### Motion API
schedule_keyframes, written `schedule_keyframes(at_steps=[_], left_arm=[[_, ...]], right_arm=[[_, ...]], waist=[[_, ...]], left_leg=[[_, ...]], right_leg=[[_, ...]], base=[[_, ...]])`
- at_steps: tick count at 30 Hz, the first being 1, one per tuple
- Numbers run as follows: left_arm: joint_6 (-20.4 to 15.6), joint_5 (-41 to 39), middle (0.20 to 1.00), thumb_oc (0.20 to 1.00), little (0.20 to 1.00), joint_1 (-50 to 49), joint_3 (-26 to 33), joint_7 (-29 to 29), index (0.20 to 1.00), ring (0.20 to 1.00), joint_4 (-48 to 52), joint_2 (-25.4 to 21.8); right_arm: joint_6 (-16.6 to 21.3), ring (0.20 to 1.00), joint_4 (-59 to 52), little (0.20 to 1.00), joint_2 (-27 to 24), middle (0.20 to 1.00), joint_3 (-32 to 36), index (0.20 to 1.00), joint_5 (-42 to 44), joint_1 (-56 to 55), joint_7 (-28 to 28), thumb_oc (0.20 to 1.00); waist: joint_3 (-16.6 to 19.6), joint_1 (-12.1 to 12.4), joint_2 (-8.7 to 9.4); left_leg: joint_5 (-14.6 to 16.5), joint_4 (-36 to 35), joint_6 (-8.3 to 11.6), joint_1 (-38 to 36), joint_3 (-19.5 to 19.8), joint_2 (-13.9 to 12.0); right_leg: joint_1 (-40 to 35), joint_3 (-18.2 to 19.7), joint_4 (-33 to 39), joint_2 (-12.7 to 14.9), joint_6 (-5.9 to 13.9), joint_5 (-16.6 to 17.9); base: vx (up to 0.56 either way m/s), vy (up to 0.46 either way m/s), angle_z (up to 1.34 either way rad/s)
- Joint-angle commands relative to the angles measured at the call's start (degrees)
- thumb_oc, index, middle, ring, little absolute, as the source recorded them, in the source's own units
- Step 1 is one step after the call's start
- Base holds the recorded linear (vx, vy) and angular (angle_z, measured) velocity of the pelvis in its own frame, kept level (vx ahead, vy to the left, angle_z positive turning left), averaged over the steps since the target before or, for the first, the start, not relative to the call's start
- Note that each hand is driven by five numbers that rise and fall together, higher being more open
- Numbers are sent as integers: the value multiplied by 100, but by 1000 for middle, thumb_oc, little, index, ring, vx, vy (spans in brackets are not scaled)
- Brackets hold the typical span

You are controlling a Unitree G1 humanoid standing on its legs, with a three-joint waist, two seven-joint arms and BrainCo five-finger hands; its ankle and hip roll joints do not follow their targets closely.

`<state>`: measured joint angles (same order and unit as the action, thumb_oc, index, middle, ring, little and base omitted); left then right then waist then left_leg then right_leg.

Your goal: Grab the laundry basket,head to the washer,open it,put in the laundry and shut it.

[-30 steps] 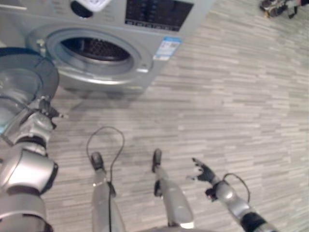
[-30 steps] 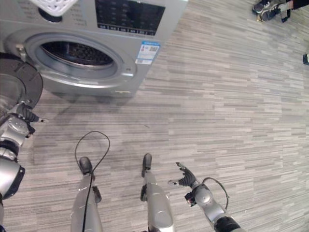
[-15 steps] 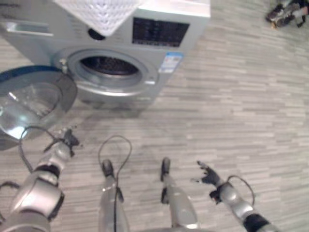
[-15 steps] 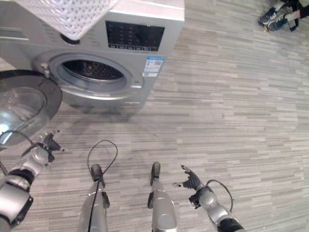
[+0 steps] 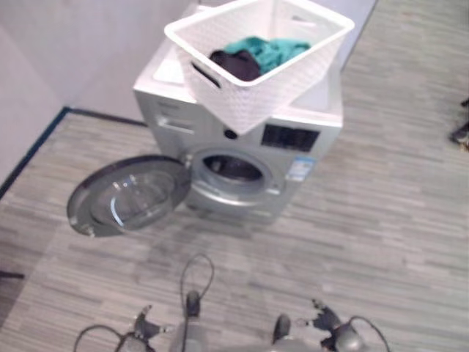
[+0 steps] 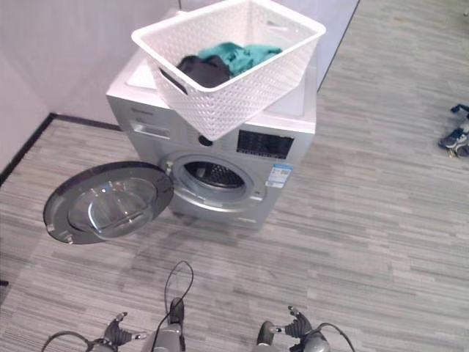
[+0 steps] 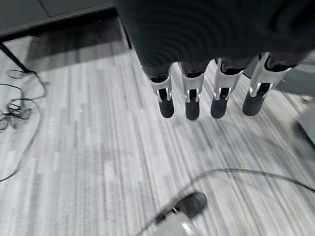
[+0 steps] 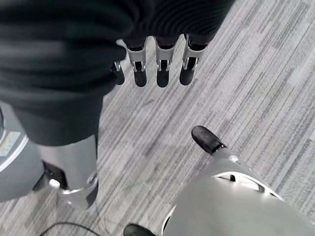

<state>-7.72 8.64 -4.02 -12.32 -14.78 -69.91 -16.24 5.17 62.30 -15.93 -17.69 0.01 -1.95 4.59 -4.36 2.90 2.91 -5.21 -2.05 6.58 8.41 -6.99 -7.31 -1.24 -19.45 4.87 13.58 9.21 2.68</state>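
A white woven laundry basket (image 6: 227, 70) stands on top of the silver washer (image 6: 289, 125), jutting over its front edge. Black and teal laundry (image 5: 256, 55) lies inside it. The washer's round door (image 6: 110, 203) hangs wide open to the left, and the dark drum opening (image 6: 215, 174) is exposed. My left hand (image 5: 143, 323) and right hand (image 5: 326, 321) hang low by my sides, well short of the washer. Both are open and hold nothing: the left hand's fingers (image 7: 192, 101) and the right hand's fingers (image 8: 162, 69) point at a slant toward the floor.
Grey striped plank floor (image 6: 366, 242) spreads in front and to the right of the washer. A pale wall with a dark skirting (image 5: 33, 143) runs along the left. A pair of shoes (image 6: 454, 137) lies at the far right.
The camera has drawn back and tilted up, so the whole washer and basket now show. My left hand has moved from beside the door to my side; the right stays low.
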Motion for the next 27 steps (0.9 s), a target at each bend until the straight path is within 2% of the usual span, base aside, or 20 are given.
schedule_keyframes(at_steps=[1, 6, 13, 16, 17, 20, 21, 23, 24, 25, 27], left_arm=[[-78, -210, 1000, 1000, 1000, 432, -2, -23, 1000, 1000, -314, -49], [-100, -268, 1000, 1000, 1000, 399, -56, 161, 1000, 1000, -318, -34], [-163, -368, 1000, 1000, 1000, 360, -71, 216, 1000, 1000, -121, -71], [-164, -344, 1000, 1000, 1000, 343, -106, 238, 1000, 1000, -7, -108], [-188, -306, 1000, 1000, 1000, 318, -158, 252, 1000, 1000, 197, -176], [-212, -381, 1000, 1000, 1000, 192, -97, 282, 1000, 1000, 587, -260], [-210, -382, 1000, 1000, 1000, 194, -98, 282, 1000, 1000, 589, -260], [-214, -381, 1000, 1000, 1000, 91, -84, 361, 1000, 1000, 821, -299], [-211, -360, 1000, 1000, 1000, 74, -99, 380, 1000, 1000, 880, -321], [-169, -238, 1000, 1000, 1000, 51, -199, 482, 1000, 1000, 1077, -390], [-177, -121, 1000, 1000, 1000, 82, -285, 567, 1000, 1000, 1192, -438]], right_arm=[[92, 1000, -109, 1000, -20, 1000, 56, 1000, 51, 29, 68, 1000], [80, 1000, -52, 1000, 52, 1000, -20, 1000, 86, -35, -18, 1000], [96, 1000, -107, 1000, 13, 1000, -22, 1000, 119, -45, -8, 1000], [101, 1000, -247, 1000, -36, 1000, 15, 1000, 138, -18, 46, 1000], [125, 1000, -469, 1000, -120, 1000, 102, 1000, 207, 17, 93, 1000], [148, 1000, -884, 1000, -297, 1000, 349, 1000, 316, 34, 184, 1000], [146, 1000, -886, 1000, -297, 1000, 352, 1000, 316, 35, 183, 1000], [134, 1000, -1054, 1000, -420, 1000, 619, 1000, 407, 56, 278, 1000], [131, 1000, -1179, 1000, -488, 1000, 766, 1000, 483, 87, 339, 1000], [132, 1000, -1688, 1000, -694, 1000, 1209, 1000, 653, 71, 548, 1000], [236, 1000, -2151, 1000, -856, 1000, 1560, 1000, 804, 119, 798, 1000]], waist=[[-209, 61, 97], [37, 69, 83], [118, 78, 74], [73, 84, 95], [-38, 89, 120], [-157, 122, 97], [-143, 121, 103], [-172, 144, 35], [-185, 109, 15], [-245, -113, -114], [-353, -294, -280]], left_leg=[[514, 571, -199, 93, 230, -35], [448, 348, -179, -112, 305, -23], [485, 373, -167, -140, 328, -45], [592, 631, -173, -37, 334, -55], [801, 1077, -178, 100, 314, -53], [1166, 1591, -340, 204, 300, 17], [1147, 1578, -346, 220, 298, 27], [1408, 1714, -553, 140, 230, 147], [1474, 1737, -663, 92, 203, 255], [1514, 1676, -913, -84, 263, 508], [1613, 1650, -1055, -315, 313, 603]], right_leg=[[-55, -82, -760, 287, 83, -469], [-229, -160, -710, 205, 69, -519], [-309, -154, -582, 152, 72, -482], [-313, -135, -565, 166, 74, -459], [-348, -76, -620, 203, 71, -464], [-328, 101, -887, 326, 98, -494], [-309, 101, -882, 334, 100, -481], [-94, 251, -1445, 560, 150, -313], [85, 369, -1816, 683, 179, -62], [616, 915, -2887, 720, 128, 426], [1023, 1322, -3623, 549, 65, 321]], base=[[87, -23, 12], [53, -19, 14], [13, 4, 2], [0, 0, 0], [-11, 45, 2], [3, 109, -6], [26, 132, -21], [51, 206, -18], [103, 435, -29], [109, 452, -26], [114, 352, 0]])
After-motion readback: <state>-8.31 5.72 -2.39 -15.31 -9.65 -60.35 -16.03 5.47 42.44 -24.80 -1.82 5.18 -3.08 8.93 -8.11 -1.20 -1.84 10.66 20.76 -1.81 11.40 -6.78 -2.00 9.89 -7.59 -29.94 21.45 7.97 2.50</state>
